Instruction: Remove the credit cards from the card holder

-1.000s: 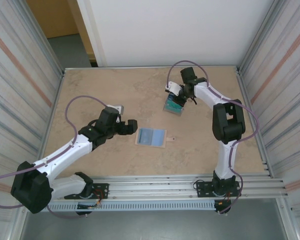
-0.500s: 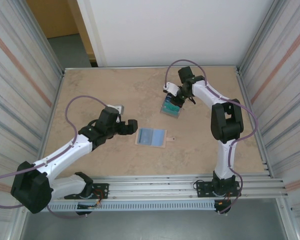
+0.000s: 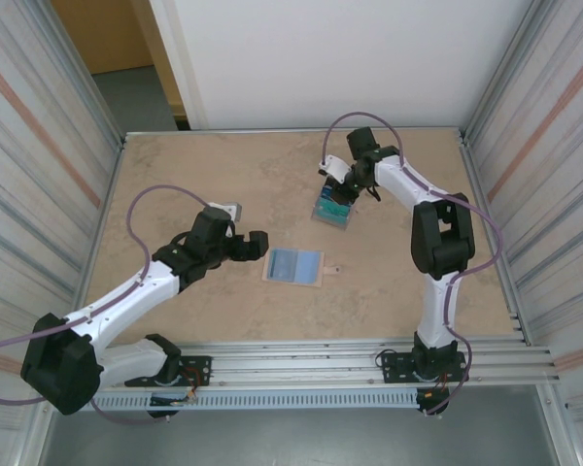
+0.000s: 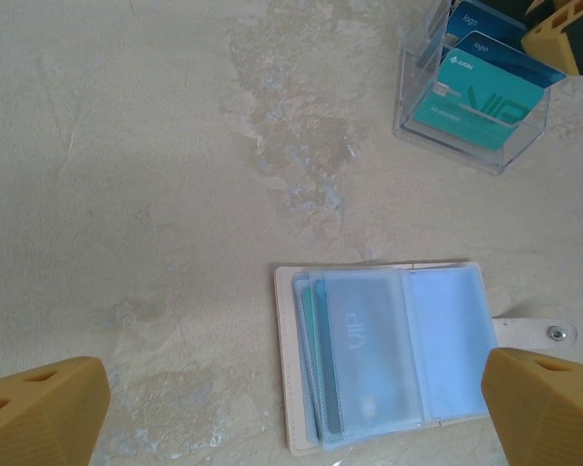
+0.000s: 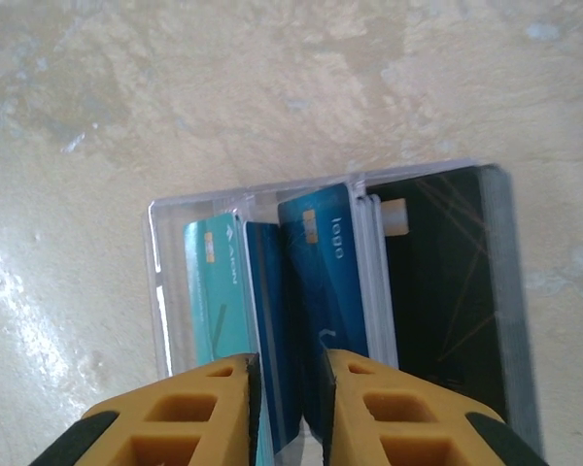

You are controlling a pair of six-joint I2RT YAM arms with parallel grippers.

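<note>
Top external view: left gripper (image 3: 255,245) at centre left, jaws wide and empty; just right of it the card holder (image 3: 293,265) lies spread open on the table (image 3: 175,175), credit cards (image 4: 323,361) in its sleeves; upper right, a clear box (image 3: 331,210); right gripper (image 5: 291,374) stands narrow astride a blue card (image 5: 316,282) in the box, and I cannot tell whether it grips it.

The card holder (image 3: 293,265) lies on the table (image 3: 194,175); behind-right, a box (image 3: 332,212) holds cards (image 5: 316,257), apparently upright.

Bright, even light; soft shadows; wrist views sharp; faint sheen on tabletop (image 5: 39,291).
</note>
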